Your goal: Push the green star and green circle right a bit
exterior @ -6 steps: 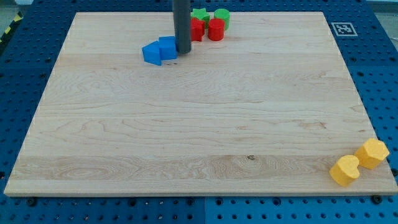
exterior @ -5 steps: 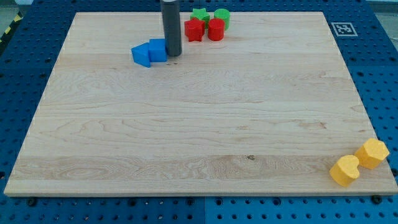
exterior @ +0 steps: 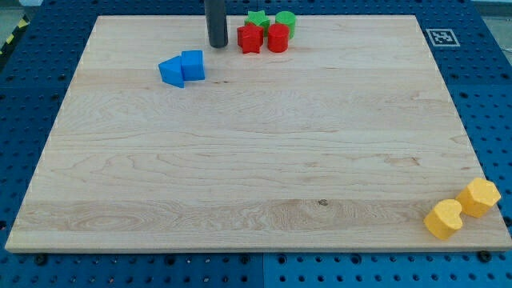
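Note:
The green star (exterior: 257, 19) and the green circle (exterior: 286, 22) sit side by side at the view's top edge of the wooden board (exterior: 256, 160). A red star (exterior: 250, 38) and a red cylinder (exterior: 278, 38) stand right in front of them. My tip (exterior: 217, 45) is just left of the red star, with a small gap, and lower left of the green star. The rod rises out of the view's top.
Two blue blocks (exterior: 182, 68) lie touching at the upper left, below and left of my tip. A yellow heart (exterior: 443, 218) and a yellow hexagon (exterior: 479, 197) sit at the board's bottom right corner. A marker tag (exterior: 439, 37) is off the top right corner.
My tip pushed the two blue blocks left, then moved up the view and away from them, ending beside the red star. The green and red blocks have not moved.

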You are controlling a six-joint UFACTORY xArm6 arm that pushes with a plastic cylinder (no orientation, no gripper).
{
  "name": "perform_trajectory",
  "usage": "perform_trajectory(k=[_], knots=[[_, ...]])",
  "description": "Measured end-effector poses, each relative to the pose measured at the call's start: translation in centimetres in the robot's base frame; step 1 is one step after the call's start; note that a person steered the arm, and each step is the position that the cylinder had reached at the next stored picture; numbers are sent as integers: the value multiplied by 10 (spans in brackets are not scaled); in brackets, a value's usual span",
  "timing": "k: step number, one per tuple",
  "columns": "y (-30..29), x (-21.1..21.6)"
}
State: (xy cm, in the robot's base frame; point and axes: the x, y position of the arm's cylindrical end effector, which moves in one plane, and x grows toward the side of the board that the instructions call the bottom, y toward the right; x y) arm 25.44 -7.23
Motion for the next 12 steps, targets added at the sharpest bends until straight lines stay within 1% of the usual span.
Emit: perform_trajectory(k=[1,3,4,6,8,10,12], knots=[[1,-17],[40,-21],[44,-22],[21,-27],[28,-46],[67,-34],[108,-34]])
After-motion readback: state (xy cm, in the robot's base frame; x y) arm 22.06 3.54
